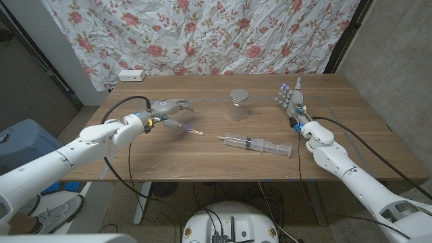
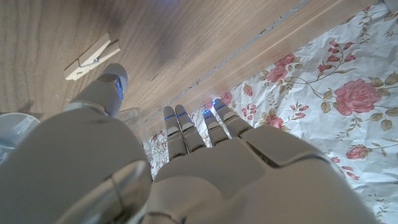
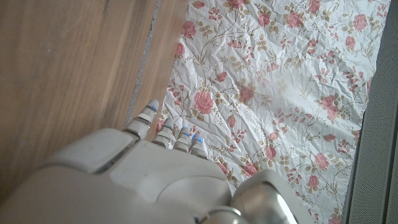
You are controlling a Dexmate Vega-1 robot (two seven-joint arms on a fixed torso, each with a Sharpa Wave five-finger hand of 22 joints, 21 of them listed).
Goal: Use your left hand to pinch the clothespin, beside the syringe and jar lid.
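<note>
Got my left hand (image 1: 167,108) hovering fingers-spread and empty right by the clothespin (image 1: 193,129) mid-table, so the actual pinch isn't done yet.

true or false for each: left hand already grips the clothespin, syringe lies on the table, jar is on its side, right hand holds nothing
1. The left hand already grips the clothespin: false, the clothespin lies on the table, apart from the fingers.
2. The syringe lies on the table: true.
3. The jar is on its side: false, it stands upright.
4. The right hand holds nothing: true.
</note>
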